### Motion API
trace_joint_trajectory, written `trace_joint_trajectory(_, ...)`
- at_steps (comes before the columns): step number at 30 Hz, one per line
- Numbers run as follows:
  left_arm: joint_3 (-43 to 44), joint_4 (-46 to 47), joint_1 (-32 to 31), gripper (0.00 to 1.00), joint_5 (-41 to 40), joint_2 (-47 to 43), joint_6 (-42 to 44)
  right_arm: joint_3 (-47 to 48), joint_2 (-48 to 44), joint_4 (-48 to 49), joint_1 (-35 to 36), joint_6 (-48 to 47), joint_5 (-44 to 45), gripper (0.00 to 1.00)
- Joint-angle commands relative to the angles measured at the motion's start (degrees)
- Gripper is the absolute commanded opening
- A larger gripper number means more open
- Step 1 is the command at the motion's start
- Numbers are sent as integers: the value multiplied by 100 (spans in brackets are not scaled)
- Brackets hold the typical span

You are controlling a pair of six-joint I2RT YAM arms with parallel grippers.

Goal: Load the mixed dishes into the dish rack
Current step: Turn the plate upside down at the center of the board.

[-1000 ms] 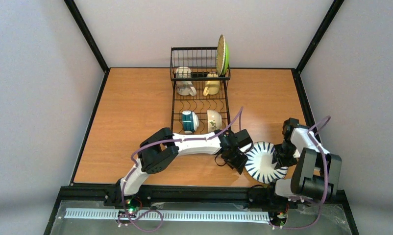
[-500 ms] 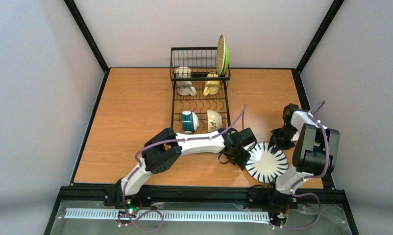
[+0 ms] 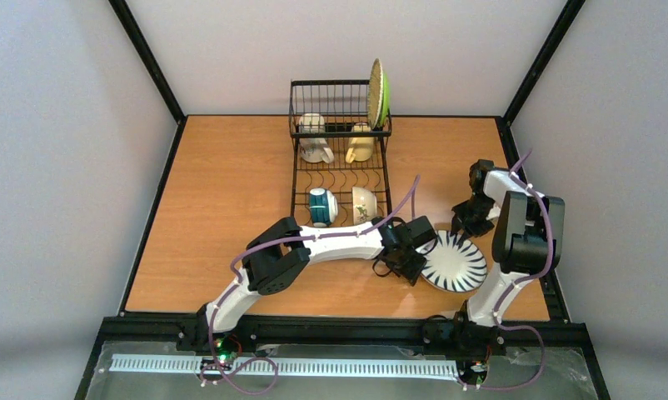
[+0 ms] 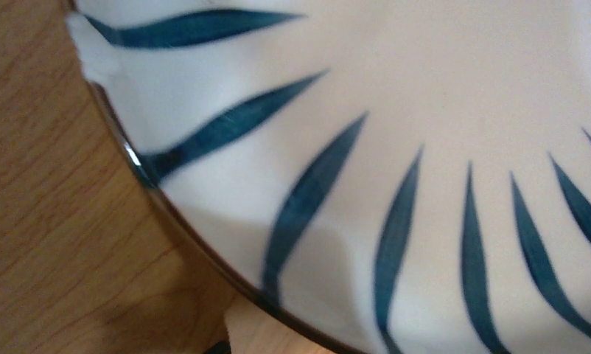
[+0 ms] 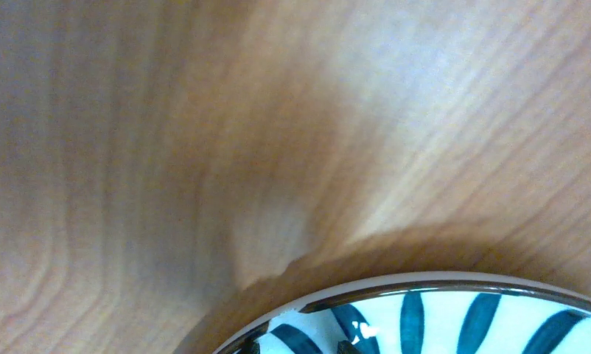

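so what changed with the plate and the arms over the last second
The right claw came off the striped plate's right rim and drew back toward the far side. The plate shifted slightly away from the arm bases, with the left claw following at its left rim. The dish rack and its load stayed put.

Lab test cell, plain grey walls (image 3: 64, 167), black corner posts (image 3: 147, 58), wooden tabletop (image 3: 222, 192) (arms (image 3: 339, 243) bolted on)
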Motion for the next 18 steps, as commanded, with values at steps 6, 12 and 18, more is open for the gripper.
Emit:
trace_joint_trajectory(6, 153, -51, 91, 98, -254, 32, -202, 715, 715, 1359, 323, 61, 275, 61)
trace_joint_trajectory(12, -25, 286, 174, 100, -53, -99, -460, 1317, 1041, 1175, 375, 50, 378, 62)
trace_joint_trajectory(18, -761, 1248, 439, 100, 384, -489, -1219, 1444, 1165, 1106, 373, 65, 422, 61)
